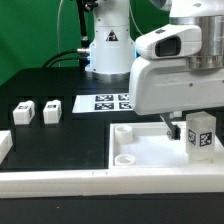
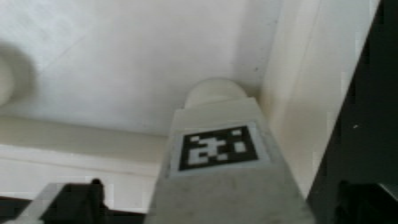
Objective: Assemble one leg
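Where the arm comes down at the exterior view's right, item one: two-finger gripper [image 1: 190,129] under a white housing, jaws fully open around item two. Both dark fingers show in the wrist view, one on each side of item two.

Item two: small white plastic cuboid leg [image 1: 201,135] [image 2: 217,150] with a black-and-white square tag on one face. Near upright, slightly tilted, over the corner of item three at the exterior view's right. Its far end lies close against the raised rim [image 2: 302,80]; whether it is seated cannot be told.

Item three: large white square plastic panel [image 1: 150,152] [image 2: 125,60], flat on the black table [image 1: 60,140], with a round corner socket [image 1: 123,131] [image 2: 9,85] well apart from item two.

Item four: two spare legs, white tagged blocks [image 1: 22,113] and [image 1: 51,111], side by side on the table towards the exterior view's left, near each other but apart.

Item five: thin flat white marker board [image 1: 105,102], lying between the spare legs and the arm.
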Controlling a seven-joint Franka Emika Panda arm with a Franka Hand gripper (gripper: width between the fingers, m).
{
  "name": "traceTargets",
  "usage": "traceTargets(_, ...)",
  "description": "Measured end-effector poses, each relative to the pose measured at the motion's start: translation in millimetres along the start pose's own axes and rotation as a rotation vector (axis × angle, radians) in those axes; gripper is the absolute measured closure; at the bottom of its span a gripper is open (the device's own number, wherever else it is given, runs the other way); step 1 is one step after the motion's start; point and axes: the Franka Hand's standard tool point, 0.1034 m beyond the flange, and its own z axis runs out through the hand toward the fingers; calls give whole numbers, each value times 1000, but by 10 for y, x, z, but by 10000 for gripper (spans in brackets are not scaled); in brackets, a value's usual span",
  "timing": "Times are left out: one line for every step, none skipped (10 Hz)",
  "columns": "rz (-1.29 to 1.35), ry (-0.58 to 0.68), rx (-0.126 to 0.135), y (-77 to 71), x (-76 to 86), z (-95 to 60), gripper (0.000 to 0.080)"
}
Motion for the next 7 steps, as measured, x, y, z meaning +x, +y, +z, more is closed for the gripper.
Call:
traceTargets(0, 0, 0, 0, -2, 3, 276)
traceTargets(0, -1, 0, 0, -2, 4, 426)
traceTargets(0, -1, 0, 0, -3, 5, 426)
traceTargets(0, -1, 0, 0, -3, 5, 510)
traceTargets(0, -1, 0, 0, -3, 5, 510)
traceTargets(19, -1, 1, -1, -3, 6, 510)
traceTargets(35, -1, 0, 0, -3, 6, 510)
